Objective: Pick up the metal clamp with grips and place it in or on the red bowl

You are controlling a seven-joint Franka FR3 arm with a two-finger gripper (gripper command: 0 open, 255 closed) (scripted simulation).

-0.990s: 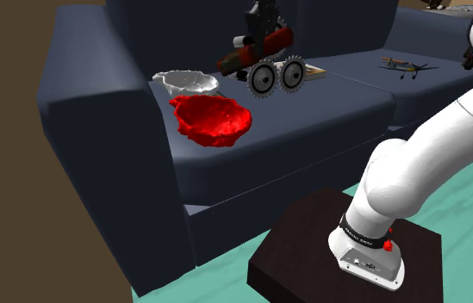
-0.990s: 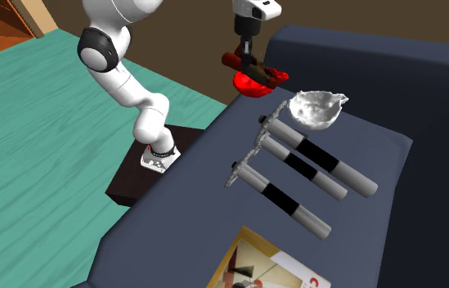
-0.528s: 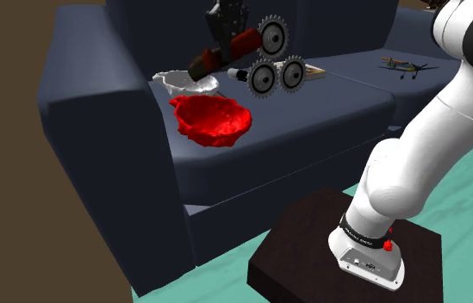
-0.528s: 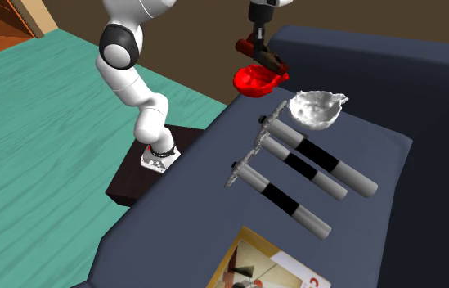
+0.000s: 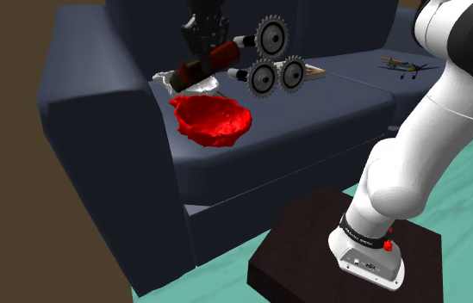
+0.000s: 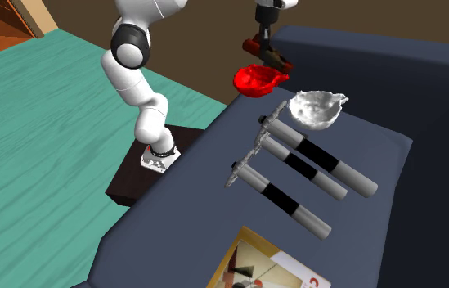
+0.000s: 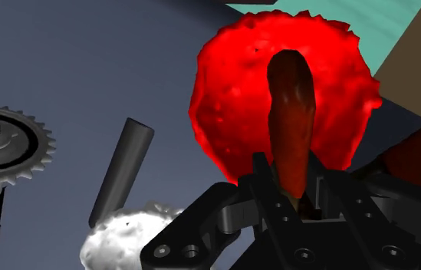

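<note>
While fingers [image 7: 261, 184] clasp the clamp [image 7: 291, 115], apparently over the red bowl [image 5: 213, 120] | navy sofa [image 5: 295, 146] | teal floor [image 6: 42, 164]

In the wrist view the gripper [image 7: 293, 182] covers the clamp's [image 7: 291, 100] metal part and the red bowl's [image 7: 224, 115] near rim. What seems the clamp's 2nd dark red grip is cut by the picture's edge, as are the white bowl [image 7: 120, 236] and a toothed wheel [image 7: 1, 142]. In the shoulder view the clamp hides part of the white bowl, and the model plane [image 5: 404, 66] at the sofa's [image 5: 312, 138] far end is too small to detail. The second exterior view cuts off the book [image 6: 267, 266] on the seat.
</note>
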